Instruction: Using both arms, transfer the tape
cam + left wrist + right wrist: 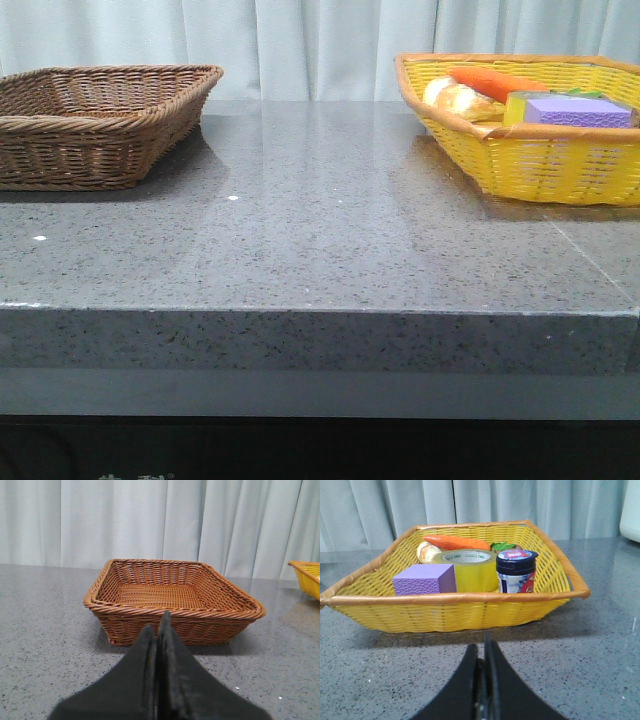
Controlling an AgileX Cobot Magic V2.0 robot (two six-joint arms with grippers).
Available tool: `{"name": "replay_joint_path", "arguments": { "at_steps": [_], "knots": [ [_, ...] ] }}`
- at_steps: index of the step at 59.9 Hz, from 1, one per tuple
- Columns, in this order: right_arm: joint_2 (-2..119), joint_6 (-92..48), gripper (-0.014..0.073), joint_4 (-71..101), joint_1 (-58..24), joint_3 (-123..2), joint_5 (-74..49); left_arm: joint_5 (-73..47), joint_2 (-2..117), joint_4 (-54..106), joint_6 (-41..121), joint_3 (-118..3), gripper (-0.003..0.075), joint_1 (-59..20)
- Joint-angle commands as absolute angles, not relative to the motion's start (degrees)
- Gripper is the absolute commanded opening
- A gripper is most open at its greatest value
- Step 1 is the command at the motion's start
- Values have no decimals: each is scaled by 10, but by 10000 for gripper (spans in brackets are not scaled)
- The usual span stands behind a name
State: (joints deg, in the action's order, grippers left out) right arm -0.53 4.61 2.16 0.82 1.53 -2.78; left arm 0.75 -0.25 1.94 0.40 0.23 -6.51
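Note:
The tape (467,569), a wide yellow roll with a white core and green lettering, lies flat in the yellow wicker basket (455,611), between a purple block (425,579) and a dark-lidded jar (516,571). In the front view only a yellow bit of it (517,106) shows behind the purple block (578,110). My right gripper (482,647) is shut and empty, low over the table in front of the yellow basket. My left gripper (156,625) is shut and empty, in front of the brown wicker basket (175,620). Neither arm shows in the front view.
The brown basket (100,150) stands at the table's back left with nothing in it. The yellow basket (540,160) at the back right also holds a carrot (462,542), a bread roll (426,551) and a green item (503,545). A curtain hangs behind the grey speckled table (320,240).

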Motion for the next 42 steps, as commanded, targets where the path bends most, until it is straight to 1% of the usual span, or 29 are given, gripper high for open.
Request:
{"name": "replay_joint_path", "arguments": {
  "at_steps": [1, 42],
  "knots": [
    [-19, 47, -67, 16, 11, 12, 21, 55, -13, 24, 3, 6, -20, -69],
    [-19, 47, -67, 16, 11, 12, 21, 60, -13, 24, 3, 6, -20, -69]
  ]
}}
